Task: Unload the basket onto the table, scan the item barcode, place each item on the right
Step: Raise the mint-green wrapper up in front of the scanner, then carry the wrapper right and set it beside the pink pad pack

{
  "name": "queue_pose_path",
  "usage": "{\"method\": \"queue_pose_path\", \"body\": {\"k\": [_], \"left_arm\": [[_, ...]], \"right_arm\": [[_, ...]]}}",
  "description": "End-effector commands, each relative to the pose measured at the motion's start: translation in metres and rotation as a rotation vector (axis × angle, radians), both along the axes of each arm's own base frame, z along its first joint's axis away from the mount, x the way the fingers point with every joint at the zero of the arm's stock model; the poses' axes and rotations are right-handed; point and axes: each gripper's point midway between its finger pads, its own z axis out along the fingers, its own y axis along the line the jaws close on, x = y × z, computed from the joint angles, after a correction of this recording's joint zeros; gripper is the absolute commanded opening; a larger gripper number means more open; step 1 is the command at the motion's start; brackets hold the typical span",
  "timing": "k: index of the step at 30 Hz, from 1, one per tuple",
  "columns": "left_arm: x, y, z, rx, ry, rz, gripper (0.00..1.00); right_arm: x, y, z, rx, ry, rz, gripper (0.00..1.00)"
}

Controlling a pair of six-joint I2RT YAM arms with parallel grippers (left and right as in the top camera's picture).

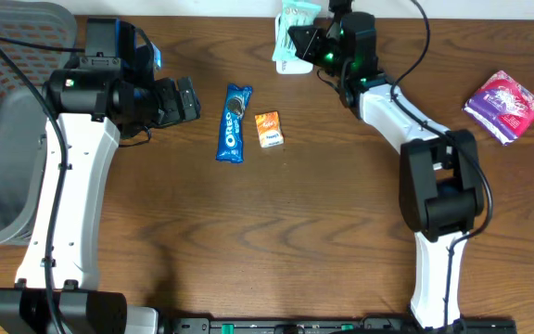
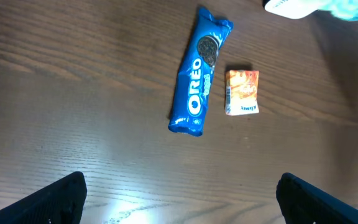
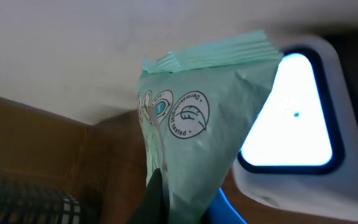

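My right hand [image 1: 302, 42] clamped the green packet [image 3: 197, 143], long axis six to twelve, crimped end at one o'clock by the scanner [image 3: 291, 112]; my left hand [image 2: 182, 199] hung open.

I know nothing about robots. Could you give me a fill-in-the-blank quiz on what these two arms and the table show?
The packet that the right gripper is shut on is pale ____. The left gripper stands ____, holding nothing. The blue cookie pack reads ____. The small pouch lying beside it is ____.
Missing words: green; open; OREO; orange.
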Motion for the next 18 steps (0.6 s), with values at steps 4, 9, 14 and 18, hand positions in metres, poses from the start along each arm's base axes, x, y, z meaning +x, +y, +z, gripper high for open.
{"method": "queue_pose_path", "body": {"k": [4,9,14,18], "left_arm": [[0.0,0.002,-0.002,0.014,0.001,-0.005,0.98],[0.0,0.002,-0.002,0.014,0.001,-0.005,0.98],[0.0,0.002,-0.002,0.014,0.001,-0.005,0.98],[0.0,0.002,-0.002,0.014,0.001,-0.005,0.98]], "right_arm": [[0.005,-0.004,0.006,0.043,-0.014,0.079,0.01],[0.007,-0.037,0.035,-0.053,-0.084,0.052,0.01],[0.003,-0.114,0.072,-0.158,-0.079,-0.057,0.01],[-0.015,-0.207,0.071,-0.327,0.022,-0.211,0.01]]}}
